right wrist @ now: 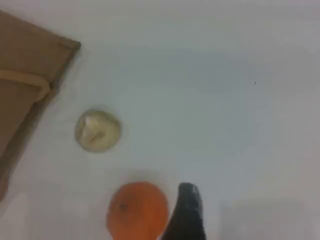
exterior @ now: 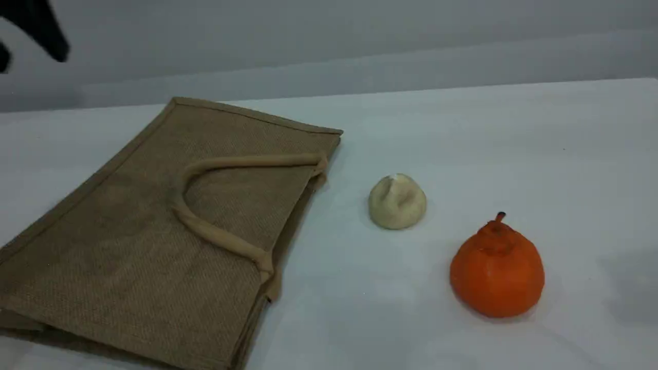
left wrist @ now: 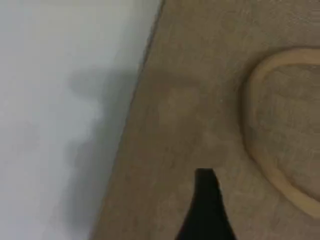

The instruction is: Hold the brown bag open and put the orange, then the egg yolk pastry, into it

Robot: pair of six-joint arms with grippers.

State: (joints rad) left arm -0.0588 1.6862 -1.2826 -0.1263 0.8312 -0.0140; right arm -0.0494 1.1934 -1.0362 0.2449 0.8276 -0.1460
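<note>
The brown bag (exterior: 154, 221) lies flat on the left of the table, its beige handle (exterior: 216, 234) resting on top. Right of the bag sits the egg yolk pastry (exterior: 397, 201), and the orange (exterior: 497, 272) stands nearer the front right. My left gripper (exterior: 33, 38) hovers high at the top left corner; its fingertip (left wrist: 206, 200) is above the bag (left wrist: 200, 100) near the handle (left wrist: 260, 150), holding nothing. In the right wrist view one fingertip (right wrist: 187, 212) of my right gripper hangs just right of the orange (right wrist: 137, 210), with the pastry (right wrist: 97, 130) and bag corner (right wrist: 30, 65) beyond.
A white table (exterior: 514, 154) carries everything, and a grey wall stands behind it. The bag's mouth edge faces the pastry and lies closed flat.
</note>
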